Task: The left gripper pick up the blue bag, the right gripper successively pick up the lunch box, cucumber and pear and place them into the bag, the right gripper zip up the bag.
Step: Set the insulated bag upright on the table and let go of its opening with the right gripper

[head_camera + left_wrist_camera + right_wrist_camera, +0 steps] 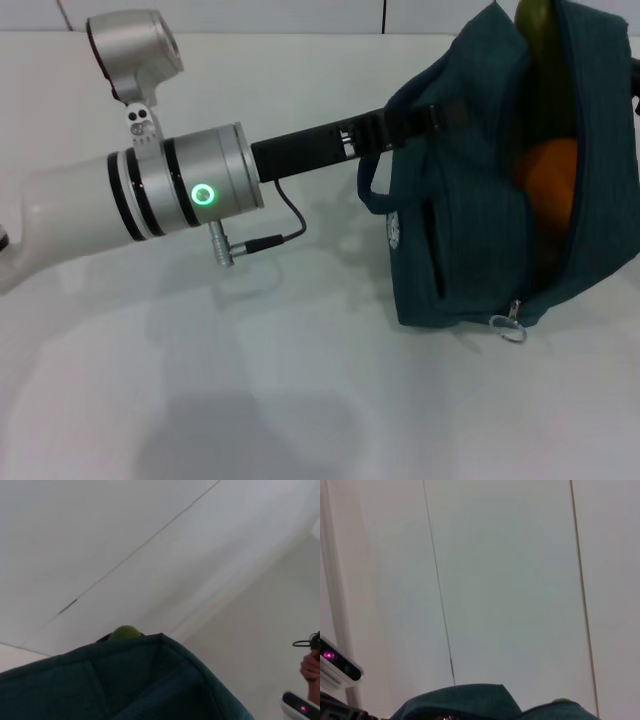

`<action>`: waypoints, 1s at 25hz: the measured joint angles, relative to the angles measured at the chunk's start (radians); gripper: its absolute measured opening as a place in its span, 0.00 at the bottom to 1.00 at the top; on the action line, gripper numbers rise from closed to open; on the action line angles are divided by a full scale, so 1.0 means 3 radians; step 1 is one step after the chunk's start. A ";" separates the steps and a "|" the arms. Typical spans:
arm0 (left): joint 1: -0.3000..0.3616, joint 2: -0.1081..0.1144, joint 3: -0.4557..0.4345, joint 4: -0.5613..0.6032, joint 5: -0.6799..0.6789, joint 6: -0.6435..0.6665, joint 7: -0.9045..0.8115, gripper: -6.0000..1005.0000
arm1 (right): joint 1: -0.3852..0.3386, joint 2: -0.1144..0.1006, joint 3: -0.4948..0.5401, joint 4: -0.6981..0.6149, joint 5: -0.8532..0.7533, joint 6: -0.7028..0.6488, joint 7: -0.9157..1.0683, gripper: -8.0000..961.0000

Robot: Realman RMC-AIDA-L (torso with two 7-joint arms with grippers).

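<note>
1. Up near the middle of the head view, we see our left claw [400,125] reaching in from the left on its long black stem, its tip against the rim and strap of the blue bag [470,200]; the fingers are lost among the fabric, so we cannot tell whether they are clenched or released.
2. Behind it, our left arm [150,190] stretches across the white tabletop [250,380], a green ring light glowing on its silver wrist and a thin black cable looping beneath.
3. Our right claw barely appears in the head view; only a dark sliver of it shows at the far right edge.
4. The bag stands at the right side of the tabletop with its mouth wide open, and its base appears to rest on the surface.
5. Inside the opening, we see a green item [535,25] standing upright at the top, and below it a rounded orange object [550,185]; we cannot say for certain which is the cucumber, the pear or the lunch box.
6. A metal zipper pull [510,325] hangs at the lower end of the bag's opening, and the zip is undone.
7. From the left wrist view, we see the bag's dark teal edge [125,680] with a green rounded tip [125,631] poking just above it.
8. From the right wrist view, we see only a strip of the bag's fabric [470,700] and part of our left arm against a pale panelled wall [510,580].
</note>
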State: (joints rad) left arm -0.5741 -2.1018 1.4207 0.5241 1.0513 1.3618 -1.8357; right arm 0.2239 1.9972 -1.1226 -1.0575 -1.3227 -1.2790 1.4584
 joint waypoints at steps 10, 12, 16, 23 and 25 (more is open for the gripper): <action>0.0057 -0.0004 0.0475 -0.0001 -0.0445 -0.0037 0.0076 0.05 | -0.0046 -0.0051 0.0077 0.0028 -0.0082 -0.0053 0.0075 0.05; 0.0070 -0.0005 0.0637 -0.0002 -0.0602 -0.0092 0.0141 0.05 | -0.0051 -0.0055 0.0127 0.0035 -0.0121 -0.0072 0.0079 0.05; 0.0077 -0.0004 0.0866 -0.0003 -0.0824 -0.0234 0.0225 0.05 | -0.0058 -0.0056 0.0244 0.0036 -0.0281 -0.0108 0.0110 0.05; 0.0084 -0.0011 0.0944 -0.0020 -0.0863 -0.0415 0.0262 0.05 | 0.0005 -0.0089 0.0365 0.0198 -0.0381 -0.0168 0.0116 0.05; 0.0084 -0.0012 0.0960 -0.0034 -0.0882 -0.0443 0.0278 0.05 | 0.0041 -0.0092 0.0366 0.0251 -0.0400 -0.0175 0.0104 0.05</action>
State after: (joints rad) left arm -0.5489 -2.1054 1.7088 0.5139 0.7868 1.2289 -1.7523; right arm 0.2363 1.9696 -1.0128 -0.9823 -1.4425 -1.3314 1.4896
